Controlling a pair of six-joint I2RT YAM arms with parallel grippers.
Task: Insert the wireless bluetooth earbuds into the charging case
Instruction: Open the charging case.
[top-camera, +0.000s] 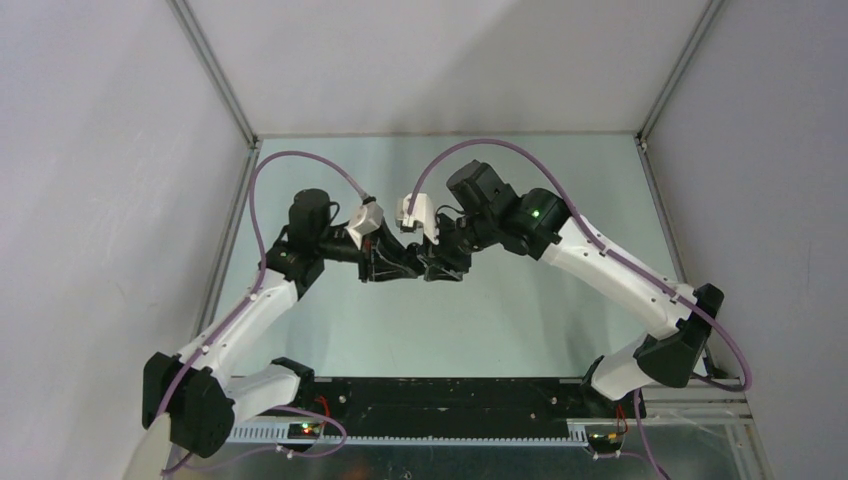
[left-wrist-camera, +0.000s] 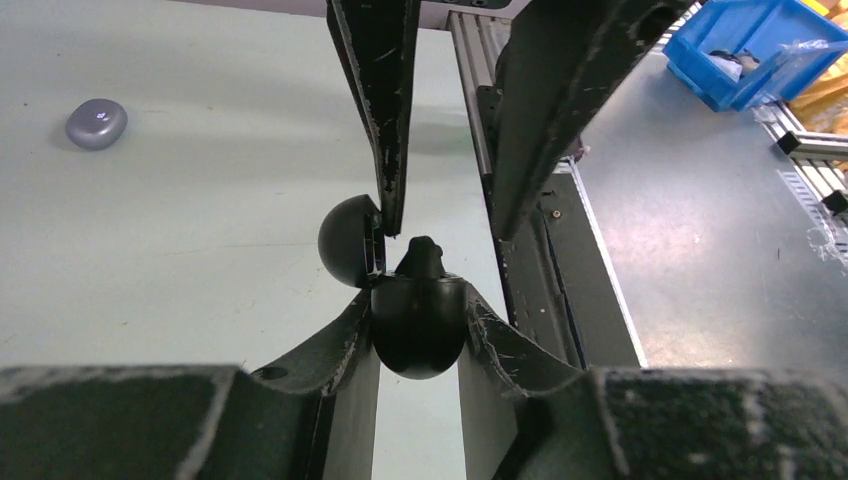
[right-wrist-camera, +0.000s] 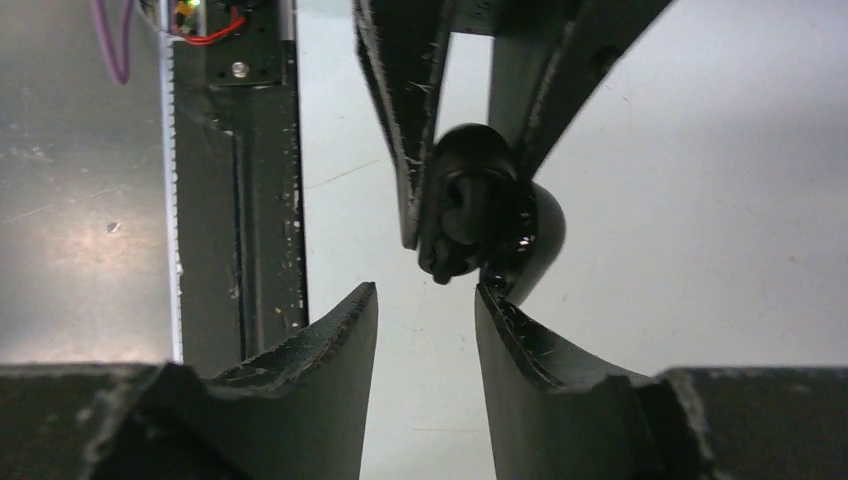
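Note:
My left gripper (left-wrist-camera: 418, 300) is shut on the round black charging case (left-wrist-camera: 418, 340) and holds it above the table. The case's lid (left-wrist-camera: 348, 242) stands open to the back. A glossy black earbud (left-wrist-camera: 422, 256) sticks up out of the case. My right gripper's fingers (left-wrist-camera: 385, 120) reach in from the top of the left wrist view, one on each side of the bud, not touching it. In the right wrist view my right gripper (right-wrist-camera: 425, 290) is open just below the case (right-wrist-camera: 470, 190), with nothing between its fingertips. In the top view both grippers meet at mid-table (top-camera: 415, 262).
A closed lilac pebble-shaped case (left-wrist-camera: 96, 123) lies on the pale green table to the back right. An aluminium rail (left-wrist-camera: 468, 90) and black base strip (top-camera: 450, 395) run along the near edge. A blue bin (left-wrist-camera: 745, 50) sits beyond the table. Enclosure walls stand on three sides.

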